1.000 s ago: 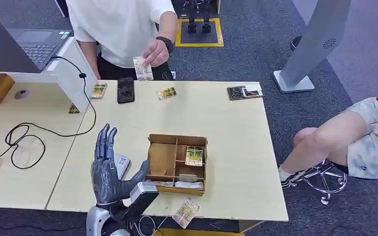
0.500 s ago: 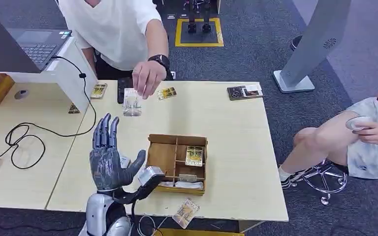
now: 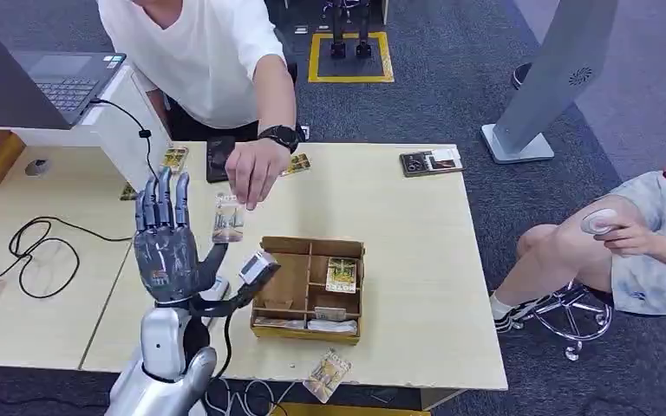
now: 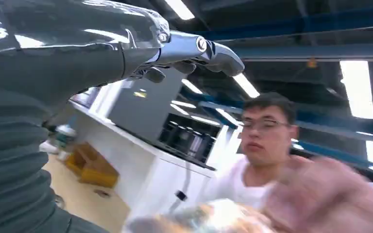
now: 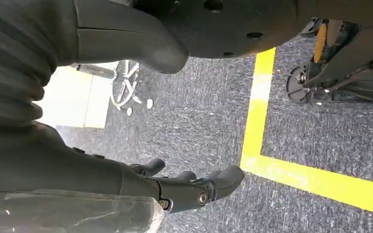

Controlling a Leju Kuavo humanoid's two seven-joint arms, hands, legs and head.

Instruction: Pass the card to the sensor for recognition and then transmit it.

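Pale wood table (image 3: 399, 286) on dark grey carpet, white desk with a laptop (image 3: 65, 82) at the far left corner. Left hand (image 3: 166, 251) raised upright over the table's left part, palm facing the person, fingers spread apart, thumb out to the side, holding nothing. Person in white shirt leans over the far edge, their hand (image 3: 250, 171) pinching the card (image 3: 227, 218) from above; card hangs upright in a clear sleeve, just beside the left hand's thumb side, whether it touches the fingers cannot be told. In the left wrist view the card (image 4: 213, 218) and the person's hand (image 4: 330, 199) are blurred, close in front of the palm. Wooden divided box (image 3: 309, 289) sits just right of the left hand, one card lying in its right-hand compartment. More cards lie at the far edge, near a black phone (image 3: 219, 156), another packet at the near edge. Right hand (image 5: 189, 187) hangs over grey carpet with a yellow line (image 5: 291, 174), fingers open and nearly straight, nothing in them. Second person seated at the right
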